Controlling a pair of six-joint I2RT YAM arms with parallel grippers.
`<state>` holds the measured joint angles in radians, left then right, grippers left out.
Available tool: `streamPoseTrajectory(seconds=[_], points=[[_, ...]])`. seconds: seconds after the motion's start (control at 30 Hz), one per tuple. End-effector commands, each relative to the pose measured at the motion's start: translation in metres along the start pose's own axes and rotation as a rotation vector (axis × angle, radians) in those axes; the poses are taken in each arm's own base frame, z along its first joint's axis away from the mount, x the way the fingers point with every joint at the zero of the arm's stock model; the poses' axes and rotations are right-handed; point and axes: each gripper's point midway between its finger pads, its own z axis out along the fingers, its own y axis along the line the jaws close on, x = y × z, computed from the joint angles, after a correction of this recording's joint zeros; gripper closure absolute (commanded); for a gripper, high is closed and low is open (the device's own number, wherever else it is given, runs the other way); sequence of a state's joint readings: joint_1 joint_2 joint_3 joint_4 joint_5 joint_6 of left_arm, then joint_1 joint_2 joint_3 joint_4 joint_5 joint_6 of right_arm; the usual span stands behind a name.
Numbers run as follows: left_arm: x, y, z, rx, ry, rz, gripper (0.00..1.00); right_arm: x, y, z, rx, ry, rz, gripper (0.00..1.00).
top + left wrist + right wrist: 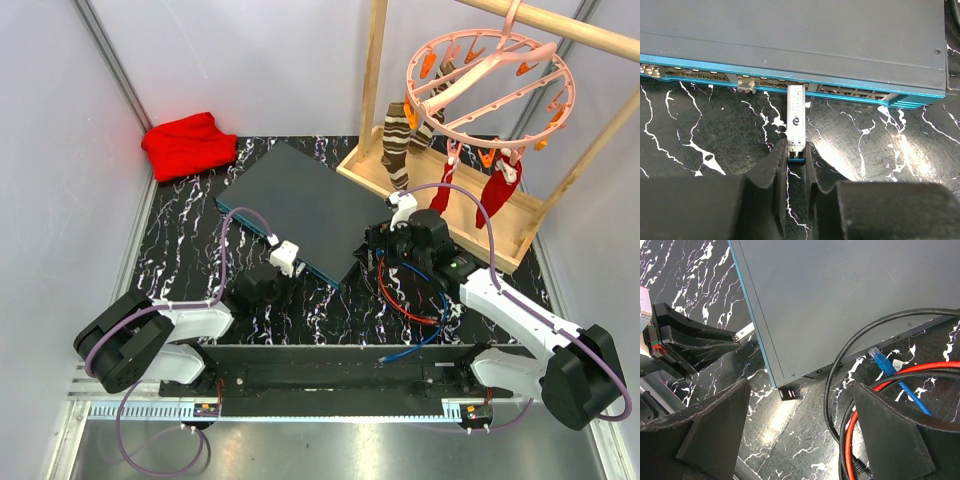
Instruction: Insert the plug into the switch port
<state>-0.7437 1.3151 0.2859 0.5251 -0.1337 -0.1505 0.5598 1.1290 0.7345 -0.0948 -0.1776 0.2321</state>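
The left jaws are pinched on the blue tail end of the plug (pixel 796 117), a slim silver module lying flat over the tabletop (pixel 700 135). Its front end meets a socket in the teal front edge of the switch (pixel 790 30); how far in it sits cannot be made out, since the plug body covers the opening. A second silver module (pixel 746 85) sits in a socket further along that edge. In the top view the plug is just visible beside the left wrist. The right jaws are spread wide, holding nothing, above the corner of the switch away from the plug. Beside that corner lie looped black (pixel 832 385) and red cables (pixel 920 371) and a blue connector (pixel 880 360), partly cut off.
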Motion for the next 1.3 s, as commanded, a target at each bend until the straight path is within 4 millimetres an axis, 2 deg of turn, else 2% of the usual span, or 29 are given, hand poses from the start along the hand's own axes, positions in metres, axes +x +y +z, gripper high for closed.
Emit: streamPoseTrajectory(seconds=[0.0, 0.23, 0.63, 1.0, 1.27], points=[[-0.039, -0.008, 0.003, 0.029, -0.110, -0.002, 1.00, -0.012, 0.002, 0.001, -0.015, -0.042, -0.005, 0.07], [-0.043, -0.011, 0.003, 0.048, -0.120, -0.002, 1.00, -0.011, 0.002, 0.001, -0.016, -0.040, -0.005, 0.07], [-0.040, -0.013, 0.008, 0.055, -0.108, 0.000, 1.00, -0.009, 0.003, 0.001, -0.023, -0.039, 0.003, 0.07], [-0.030, 0.002, 0.008, -0.020, -0.096, -0.033, 1.00, -0.008, 0.003, 0.001, -0.025, -0.042, 0.006, 0.07], [-0.040, 0.003, 0.006, -0.016, -0.119, -0.040, 1.00, -0.009, 0.004, 0.000, -0.028, -0.045, 0.007, 0.07]])
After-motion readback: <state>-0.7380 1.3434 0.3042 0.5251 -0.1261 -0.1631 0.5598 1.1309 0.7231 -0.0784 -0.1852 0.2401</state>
